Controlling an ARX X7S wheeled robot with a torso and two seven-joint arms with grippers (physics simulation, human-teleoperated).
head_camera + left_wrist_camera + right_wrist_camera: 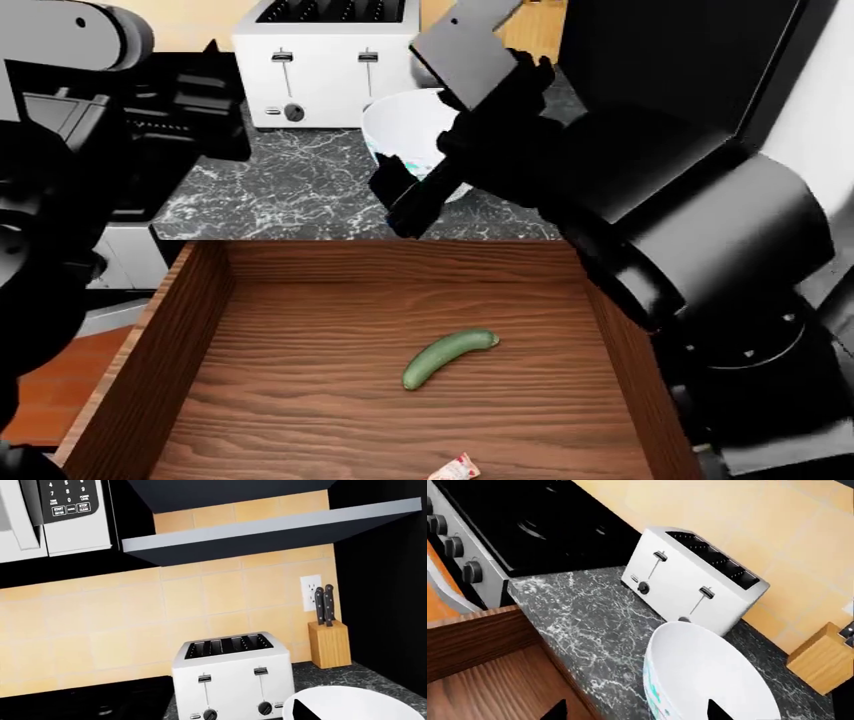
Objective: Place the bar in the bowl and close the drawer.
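Left wrist view: you're looking at the tiled back wall. White four-slot toaster (233,677) sits on the dark marble counter (333,677), wooden knife block (330,642) with two black handles to its right against the wall, wall outlet (309,592) just above it. Microwave (57,515) hangs upper left, grey shelf (267,530) above the toaster. White rim of the bowl (360,705) shows near the toaster's right side. Only one fingertip of your left gripper is visible here, can't tell its state.

Head view: the drawer (200,330) is pulled fully open, nearest you. Inside lie a green cucumber (449,357) around the middle and the bar (455,468), a small red-and-white wrapped piece, at the near edge, well apart from the bowl. The bowl (400,125) stands on the counter just past the drawer, in front of the toaster's right end. Your right gripper (407,200) hangs over the counter edge beside the bowl, holding nothing; jaw spacing is unclear. Left arm (80,150) is at far left, gripper hidden.

Right wrist view: bowl close below, toaster behind it, black stove (527,525) to the left, drawer wood near. Two dark fingertips (717,711) show apart with nothing between.
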